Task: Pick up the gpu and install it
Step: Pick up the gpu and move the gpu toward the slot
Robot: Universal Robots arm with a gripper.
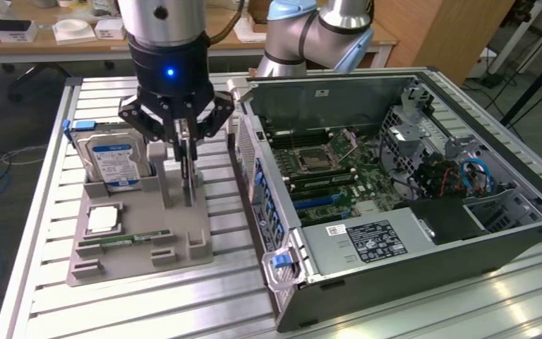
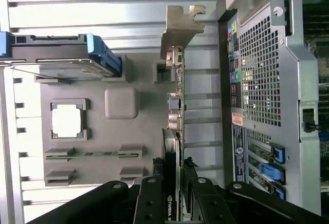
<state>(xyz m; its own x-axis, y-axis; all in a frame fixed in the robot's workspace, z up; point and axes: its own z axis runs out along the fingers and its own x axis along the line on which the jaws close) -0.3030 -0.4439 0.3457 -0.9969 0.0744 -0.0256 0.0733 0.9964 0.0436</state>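
The gpu [image 2: 172, 147], raised on edge above the grey holder [image 1: 139, 244] just beside the open computer case [image 1: 440, 261], is clamped between the fingers of the end effector [image 1: 186, 141] directly above it, its long axis laid parallel to the case's rear panel.

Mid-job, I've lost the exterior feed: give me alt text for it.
The gripper is holding the graphics card, which hangs on edge above a gray holder tray. A hard drive stands in the tray toward the exterior view's left; an open computer case lies toward its right.
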